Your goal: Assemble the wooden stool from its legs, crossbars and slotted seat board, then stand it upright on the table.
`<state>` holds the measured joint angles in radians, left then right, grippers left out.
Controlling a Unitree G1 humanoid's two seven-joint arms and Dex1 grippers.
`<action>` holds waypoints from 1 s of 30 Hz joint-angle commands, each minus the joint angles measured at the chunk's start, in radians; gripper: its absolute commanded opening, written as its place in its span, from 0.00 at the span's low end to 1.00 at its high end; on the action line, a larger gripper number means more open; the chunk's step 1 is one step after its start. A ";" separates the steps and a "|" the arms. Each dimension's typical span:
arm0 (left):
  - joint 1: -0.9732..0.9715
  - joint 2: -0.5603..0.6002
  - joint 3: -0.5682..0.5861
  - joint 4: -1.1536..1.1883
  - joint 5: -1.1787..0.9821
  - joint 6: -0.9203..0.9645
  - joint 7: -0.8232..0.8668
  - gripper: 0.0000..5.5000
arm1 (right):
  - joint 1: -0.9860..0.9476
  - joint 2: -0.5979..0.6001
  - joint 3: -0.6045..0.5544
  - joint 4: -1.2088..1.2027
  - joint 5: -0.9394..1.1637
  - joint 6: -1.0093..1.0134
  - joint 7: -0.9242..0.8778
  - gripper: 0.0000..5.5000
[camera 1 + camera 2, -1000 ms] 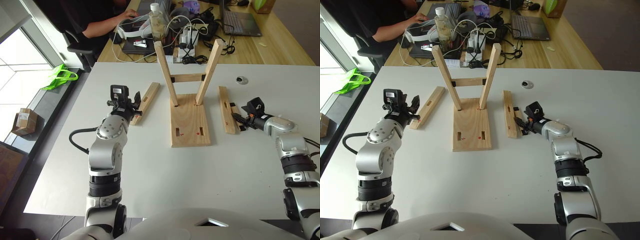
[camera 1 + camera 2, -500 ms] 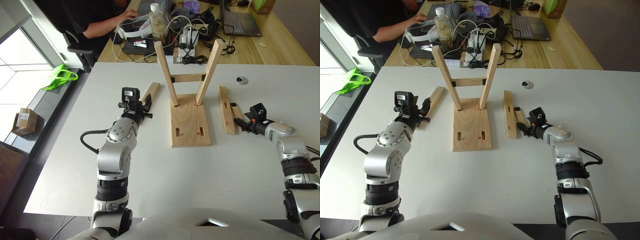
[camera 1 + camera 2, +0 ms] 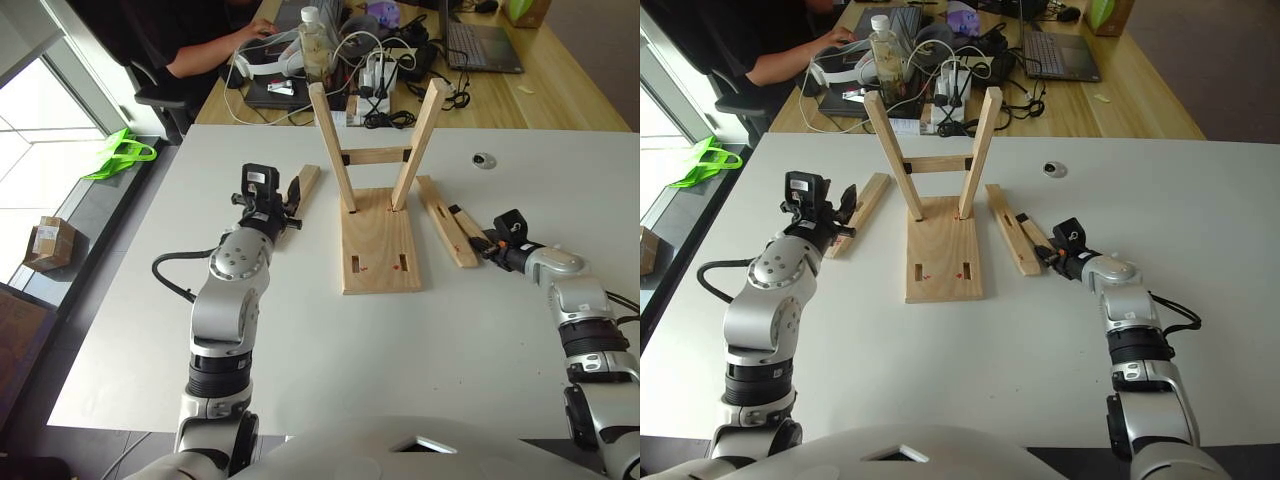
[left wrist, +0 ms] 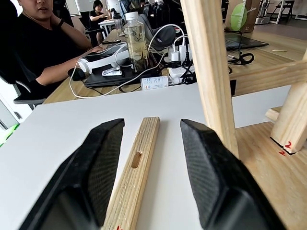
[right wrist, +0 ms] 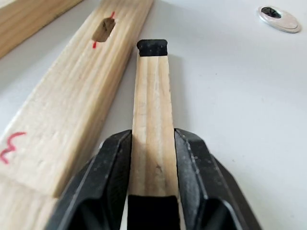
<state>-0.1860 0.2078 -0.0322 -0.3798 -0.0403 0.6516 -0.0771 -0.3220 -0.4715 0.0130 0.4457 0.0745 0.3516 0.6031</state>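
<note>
Now: left pincer [image 4: 151,123] open, held above a loose leg [image 4: 136,167] on the table [image 3: 300,340]; right pincer [image 5: 152,137] clamped on a crossbar [image 5: 152,86] beside a second leg [image 5: 72,96].

Daylit office room
A white counter [image 3: 300,340] is backed by a wooden desk [image 3: 560,90] strewn with cables [image 3: 375,75], a laptop [image 3: 480,45] and a bottle [image 3: 313,45]; a green bag [image 3: 122,155] and a cardboard box [image 3: 48,243] are seen on the grey floor [image 3: 100,215] by the window [image 3: 25,110].

An office: a wooden desk [image 3: 560,90] crowded with laptops [image 3: 480,45] and cables [image 3: 375,60].
</note>
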 commanded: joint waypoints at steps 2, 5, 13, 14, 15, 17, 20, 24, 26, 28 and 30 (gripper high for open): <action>-0.090 0.271 -0.116 0.005 0.300 -0.300 -0.045 0.40 | -0.135 0.001 -0.154 -0.127 0.192 0.119 0.036 0.23; -0.153 0.423 -0.180 0.038 0.515 -0.515 -0.042 0.40 | -0.197 0.007 -0.250 -0.214 0.338 0.238 0.038 0.23; -0.332 0.496 -0.314 0.098 0.872 -0.832 -0.058 0.40 | -0.166 0.065 -0.393 -0.685 0.844 0.476 0.076 0.23; -0.335 0.489 -0.321 0.097 0.892 -0.847 -0.059 0.40 | -0.158 0.070 -0.384 -0.729 0.881 0.491 0.066 0.23; -0.335 0.482 -0.324 0.095 0.905 -0.859 -0.062 0.40 | -0.151 0.078 -0.361 -0.765 0.898 0.504 0.046 0.23; -0.339 0.462 -0.340 0.096 0.928 -0.885 -0.072 0.40 | -0.119 0.114 -0.257 -0.837 0.872 0.522 -0.024 0.23; -0.333 0.435 -0.360 0.100 0.947 -0.918 -0.085 0.40 | -0.068 0.172 -0.124 -0.878 0.792 0.518 -0.132 0.23; -0.286 0.415 -0.372 0.093 0.966 -0.946 -0.096 0.40 | -0.031 0.205 -0.042 -0.875 0.695 0.497 -0.228 0.23; -0.265 0.415 -0.371 0.097 0.967 -0.956 -0.103 0.40 | -0.031 0.205 -0.042 -0.873 0.688 0.496 -0.239 0.23; -0.246 0.423 -0.368 0.099 0.972 -0.968 -0.106 0.40 | -0.032 0.203 -0.044 -0.872 0.687 0.501 -0.246 0.23; -0.228 0.435 -0.369 0.100 0.976 -0.988 -0.107 0.40 | -0.035 0.199 -0.043 -0.870 0.687 0.514 -0.251 0.23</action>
<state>-0.4367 0.6287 -0.3904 -0.2806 0.9256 -0.2984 -0.1659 -0.3501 -0.2719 -0.0380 -0.4239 0.7601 0.8498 0.3594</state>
